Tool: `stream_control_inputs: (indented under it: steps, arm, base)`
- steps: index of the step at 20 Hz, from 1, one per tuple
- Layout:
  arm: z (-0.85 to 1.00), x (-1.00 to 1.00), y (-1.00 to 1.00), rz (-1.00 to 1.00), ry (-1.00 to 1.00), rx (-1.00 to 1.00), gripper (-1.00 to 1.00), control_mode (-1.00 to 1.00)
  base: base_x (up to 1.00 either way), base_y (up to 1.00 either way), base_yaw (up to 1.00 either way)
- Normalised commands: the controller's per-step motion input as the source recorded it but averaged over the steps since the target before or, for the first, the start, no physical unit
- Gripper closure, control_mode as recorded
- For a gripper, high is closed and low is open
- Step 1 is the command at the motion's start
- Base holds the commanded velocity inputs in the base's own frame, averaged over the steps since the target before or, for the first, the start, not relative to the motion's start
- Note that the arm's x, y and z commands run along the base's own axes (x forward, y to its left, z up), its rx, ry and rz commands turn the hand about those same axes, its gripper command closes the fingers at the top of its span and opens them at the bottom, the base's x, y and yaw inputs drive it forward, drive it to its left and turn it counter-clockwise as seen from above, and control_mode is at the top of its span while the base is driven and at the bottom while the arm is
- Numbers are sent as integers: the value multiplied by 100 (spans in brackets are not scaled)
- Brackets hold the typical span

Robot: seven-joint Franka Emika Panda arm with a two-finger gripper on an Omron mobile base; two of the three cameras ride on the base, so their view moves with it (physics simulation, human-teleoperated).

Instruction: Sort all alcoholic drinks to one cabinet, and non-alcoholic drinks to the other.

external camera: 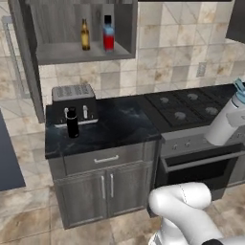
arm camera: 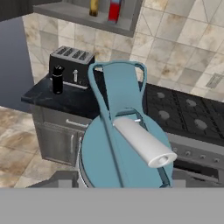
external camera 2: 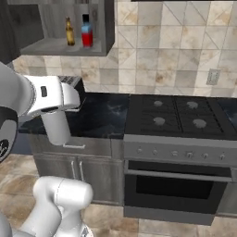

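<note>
A white bottle with a teal flip lid hangs tilted over the stove's right side, with my gripper shut on it; the lid hides the fingertips in the hand view. A small all-black bottle stands on the dark counter in front of the toaster. The dark grey wall cabinet is open. On its shelf stand the amber beer bottle and the red bottle with blue shoulders, side by side.
A black toaster with a silver top sits at the counter's back left. A black gas stove with an oven below takes the right half. The cabinet's open door juts out at the left. Another dark cabinet corner shows at the upper right.
</note>
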Motion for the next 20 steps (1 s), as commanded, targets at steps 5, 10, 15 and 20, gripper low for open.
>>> stream_control_inputs:
  steps: [5, 10, 15, 20]
  arm:
    - [0, 0, 0, 0, 0, 0, 100, 100]
    - [0, 0, 0, 0, 0, 0, 100, 100]
    - [0, 0, 0, 0, 0, 0, 100, 100]
    - [0, 0, 0, 0, 0, 0, 100, 100]
  base:
    - [-19, -75, -3]
    - [-11, -73, 0]
    - [-7, -75, 1]
    - [-6, -77, 1]
